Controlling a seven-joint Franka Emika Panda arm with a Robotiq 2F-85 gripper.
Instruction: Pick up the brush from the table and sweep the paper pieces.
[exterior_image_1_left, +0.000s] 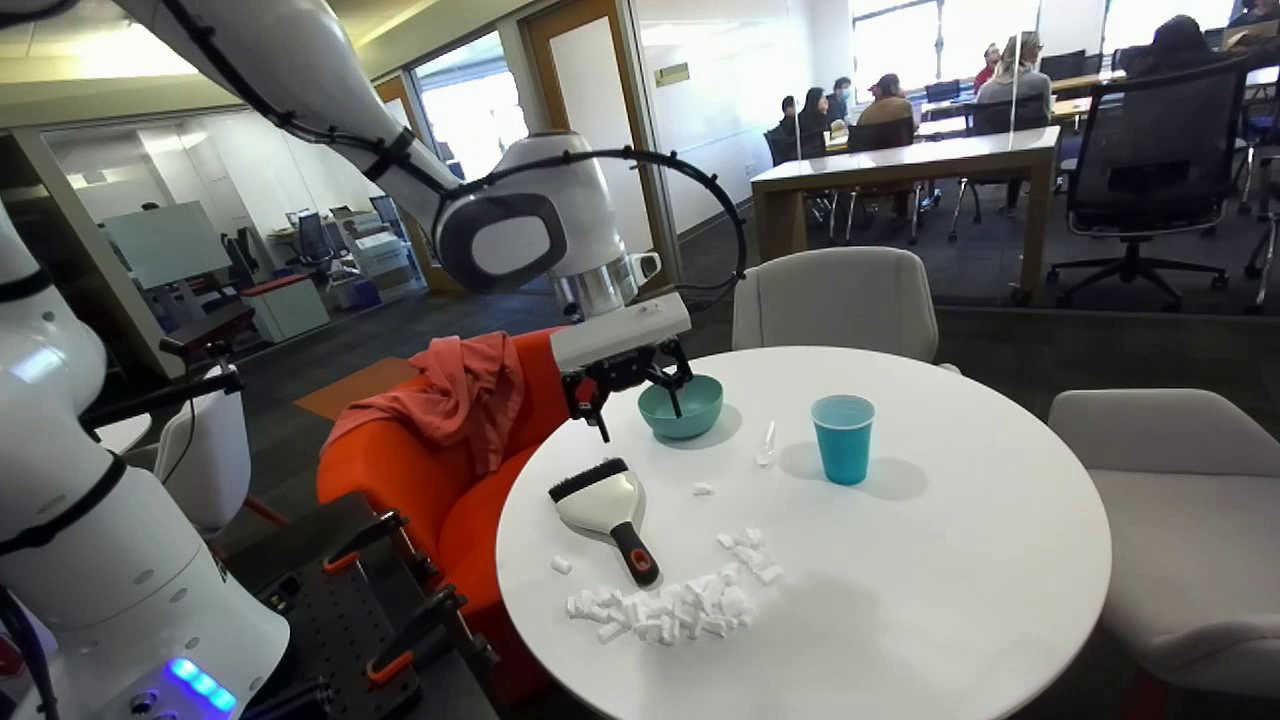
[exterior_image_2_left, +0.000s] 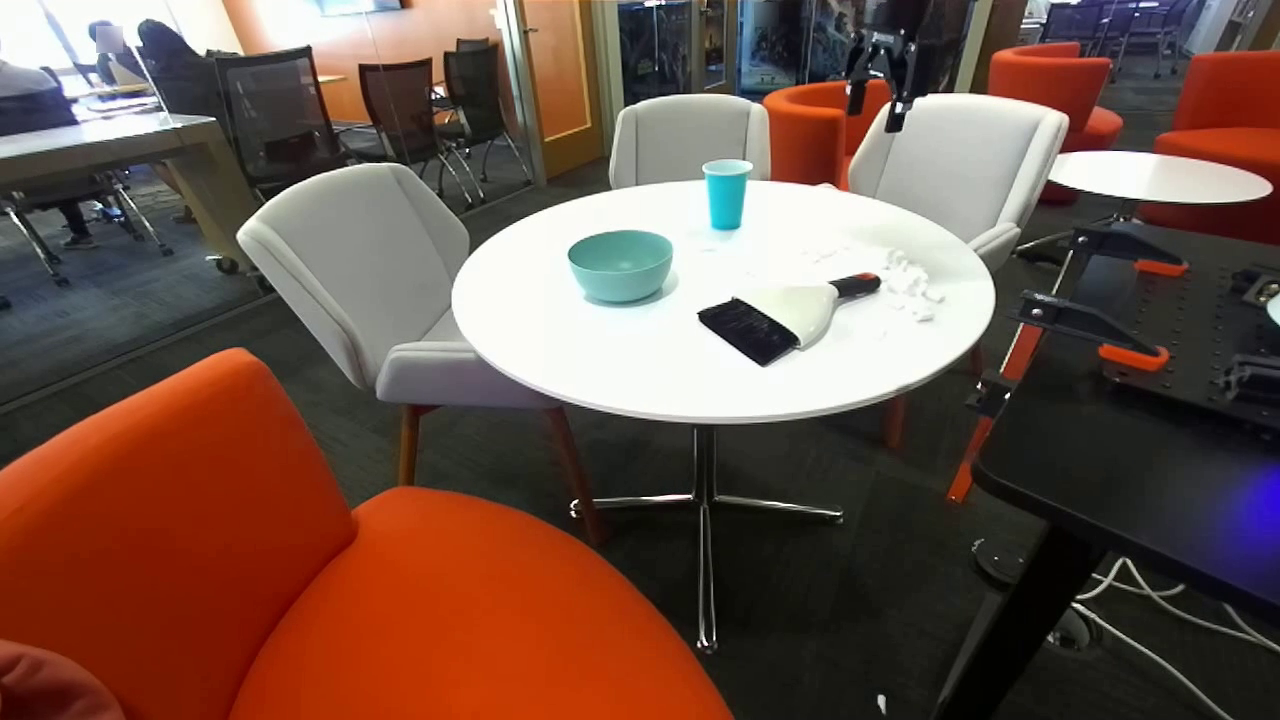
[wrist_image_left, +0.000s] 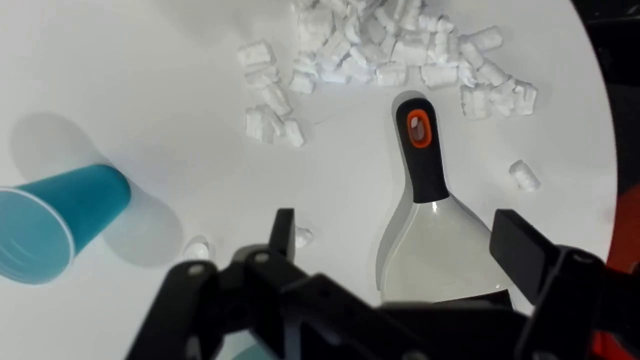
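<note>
The brush (exterior_image_1_left: 606, 500) lies flat on the round white table (exterior_image_1_left: 940, 560). It has a pale head, black bristles and a black handle with an orange-rimmed hole. It also shows in an exterior view (exterior_image_2_left: 805, 308). The white paper pieces (exterior_image_1_left: 680, 608) lie in a loose heap beyond the handle end, with a few strays apart. In the wrist view the handle of the brush (wrist_image_left: 425, 165) points towards the paper pieces (wrist_image_left: 410, 50). My gripper (exterior_image_1_left: 641, 426) is open and empty above the table, over the bristle side. In the wrist view its fingers hide part of the bristles.
A teal bowl (exterior_image_1_left: 682, 408) stands on the table close to my gripper. A blue cup (exterior_image_1_left: 843, 440) stands upright farther along, with a clear plastic spoon (exterior_image_1_left: 766, 445) between them. Grey chairs (exterior_image_1_left: 835, 300) and an orange armchair (exterior_image_1_left: 400, 440) stand round the table.
</note>
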